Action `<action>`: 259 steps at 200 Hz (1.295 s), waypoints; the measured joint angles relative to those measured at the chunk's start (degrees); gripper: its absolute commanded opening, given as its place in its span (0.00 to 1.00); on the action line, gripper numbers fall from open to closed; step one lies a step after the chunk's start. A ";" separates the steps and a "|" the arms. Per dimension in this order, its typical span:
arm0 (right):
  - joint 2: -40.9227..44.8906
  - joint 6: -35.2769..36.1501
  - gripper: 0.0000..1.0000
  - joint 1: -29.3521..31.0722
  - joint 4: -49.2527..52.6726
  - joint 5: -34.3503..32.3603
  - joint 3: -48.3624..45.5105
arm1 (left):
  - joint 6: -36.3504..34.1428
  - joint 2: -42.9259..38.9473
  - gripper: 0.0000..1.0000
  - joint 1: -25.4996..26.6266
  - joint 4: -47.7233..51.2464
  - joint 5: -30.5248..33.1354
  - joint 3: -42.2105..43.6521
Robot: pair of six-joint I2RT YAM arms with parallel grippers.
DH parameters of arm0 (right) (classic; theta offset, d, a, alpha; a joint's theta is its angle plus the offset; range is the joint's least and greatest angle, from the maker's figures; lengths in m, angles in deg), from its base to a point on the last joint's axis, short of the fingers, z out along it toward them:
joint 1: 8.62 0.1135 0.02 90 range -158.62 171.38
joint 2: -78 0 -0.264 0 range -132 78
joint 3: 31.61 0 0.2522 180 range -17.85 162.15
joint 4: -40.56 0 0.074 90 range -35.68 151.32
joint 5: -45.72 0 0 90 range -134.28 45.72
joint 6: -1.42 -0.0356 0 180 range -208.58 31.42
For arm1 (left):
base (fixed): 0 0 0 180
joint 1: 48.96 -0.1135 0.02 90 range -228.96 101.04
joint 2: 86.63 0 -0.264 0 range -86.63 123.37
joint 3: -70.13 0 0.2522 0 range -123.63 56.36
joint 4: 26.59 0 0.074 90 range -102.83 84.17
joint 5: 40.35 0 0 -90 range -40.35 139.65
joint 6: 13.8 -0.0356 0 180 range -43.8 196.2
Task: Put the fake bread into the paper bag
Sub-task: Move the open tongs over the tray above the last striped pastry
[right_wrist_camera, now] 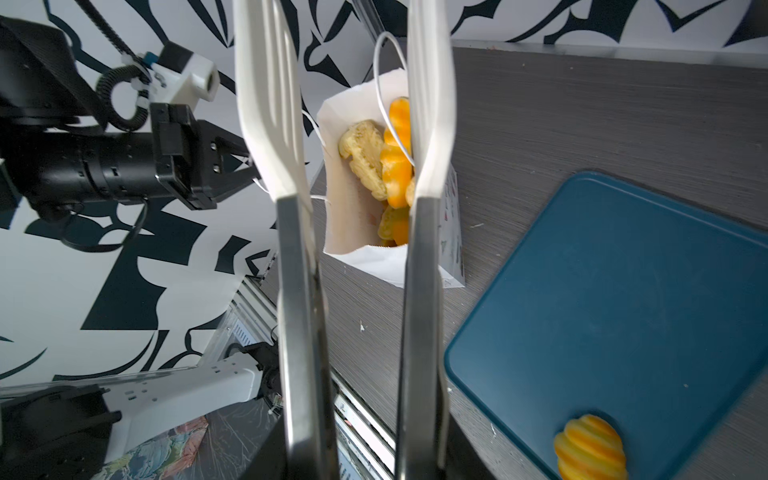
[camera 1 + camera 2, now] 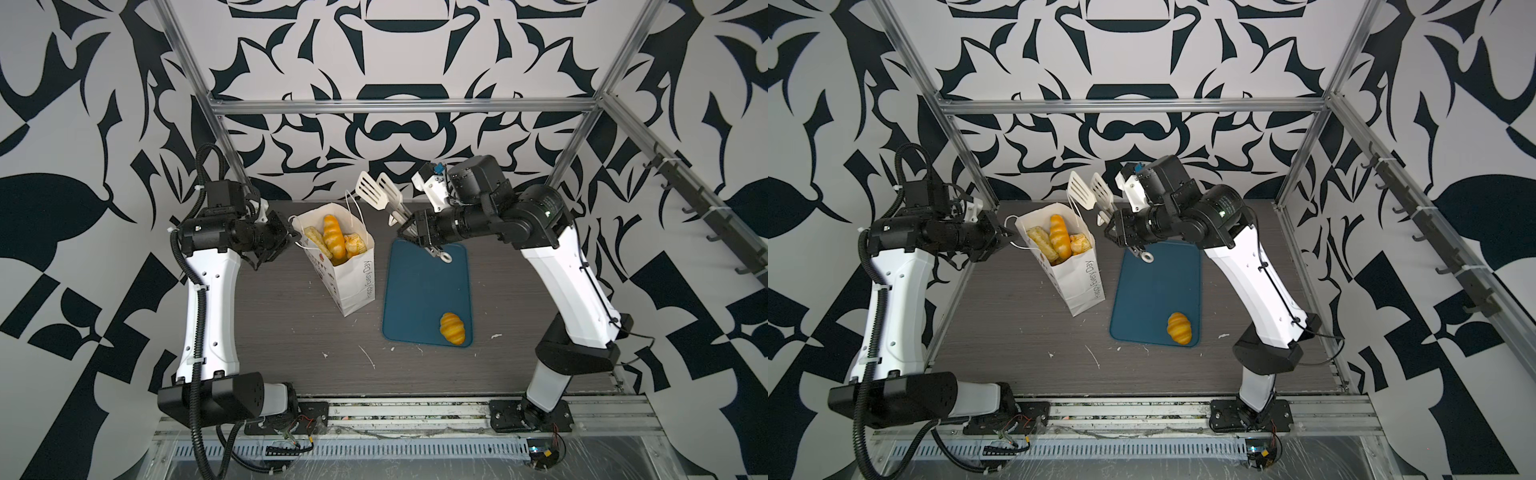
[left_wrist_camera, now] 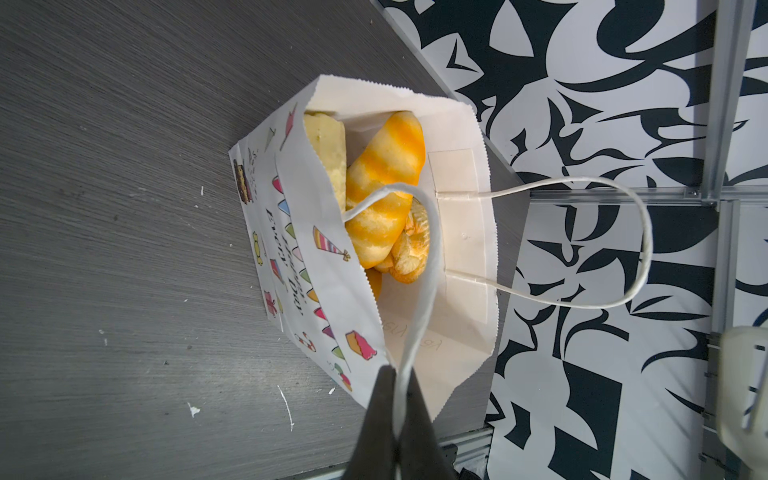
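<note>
The bag [image 2: 353, 286] stood on the grey surface [image 2: 282, 332] with its mouth open, left of the blue tray [image 2: 419, 299] and just clear of it. The left tool [image 3: 397, 376] was pressed together on one of the bag's cord handles [image 3: 419, 291], pinching the thin white loop at the rim; the other handle [image 3: 640, 232] hung free over the far side.

Bread [image 2: 1059, 237] sat inside the bag: a striped orange loaf [image 2: 333, 235] standing on end in the middle, a pale pastry [image 2: 318, 241] against the left wall, and a ridged bun [image 2: 355, 245] tucked to the right. More orange showed deeper down, but I could not tell which pieces.

The right tool [image 2: 409, 233] was clamped on a pair of tongs [image 2: 372, 193], gripping their steel arms near the hinge end. The tongs' white slotted heads pointed up and toward the back wall, beside the bag's mouth; they stood apart with nothing between them.

One croissant [image 2: 452, 328] lay on the tray, near its front right corner, well apart from both tools.
</note>
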 measured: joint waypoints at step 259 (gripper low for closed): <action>31.56 -6.32 0.47 -4.68 4.17 -4.13 -60.28 | 1.07 0.15 0.00 0.00 -0.42 -0.59 1.09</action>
